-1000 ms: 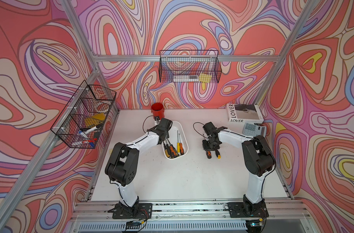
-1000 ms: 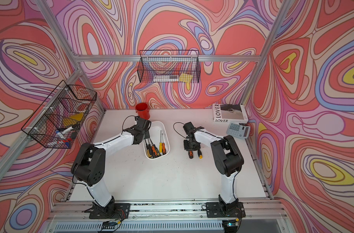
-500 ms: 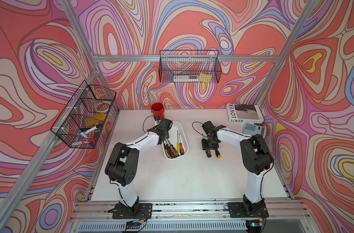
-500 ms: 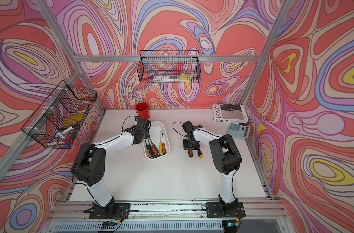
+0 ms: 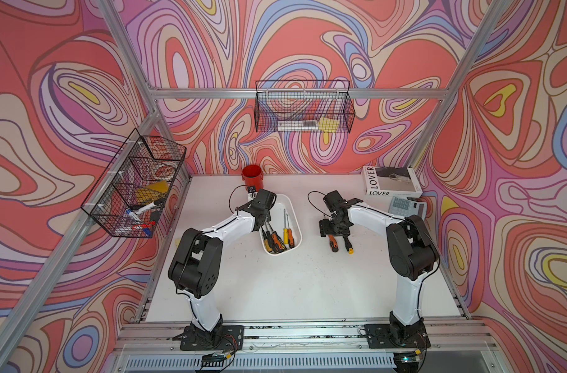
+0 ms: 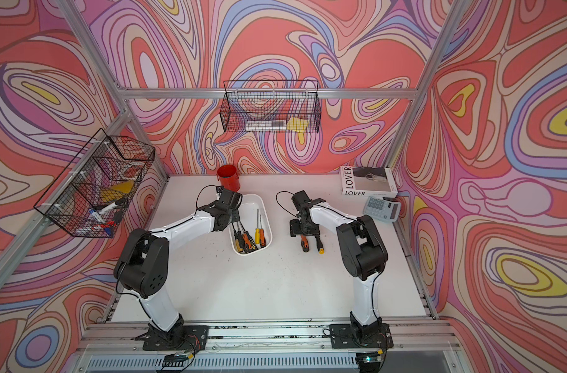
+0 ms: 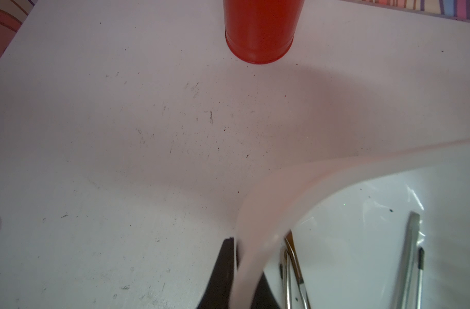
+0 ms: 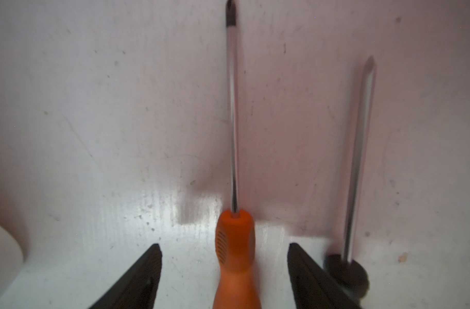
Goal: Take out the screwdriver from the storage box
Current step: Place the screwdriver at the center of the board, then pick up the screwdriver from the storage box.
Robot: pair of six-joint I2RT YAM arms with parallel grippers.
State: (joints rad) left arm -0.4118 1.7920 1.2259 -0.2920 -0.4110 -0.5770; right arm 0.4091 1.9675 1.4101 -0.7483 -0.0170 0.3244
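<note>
The left gripper is closed on the left rim of the storage box. One black finger is outside the wall and the other is inside. The box is a shallow white tub. It stands on the white table, a little left of the middle and just on the near side of the red cup. In both top views several tools lie inside it, side by side, with the handles toward the near end: some black and orange ones and a yellow one.

The right gripper is open. It hangs low over the table, to the right of the box and apart from it. Its two fingers stand on both sides of the orange handle of the screwdriver, and the right wrist view shows a clear gap on each side (so nothing is gripped). This screwdriver lies flat on the table, outside the box, with its shaft pointing to the far side. Just to its right lies a second screwdriver with a black handle, about parallel and not touching.

In the far right corner there is a book with the word LOVER, and a calculator just beside it. Two black wire baskets hang on the walls, one at the left and one at the far side.
</note>
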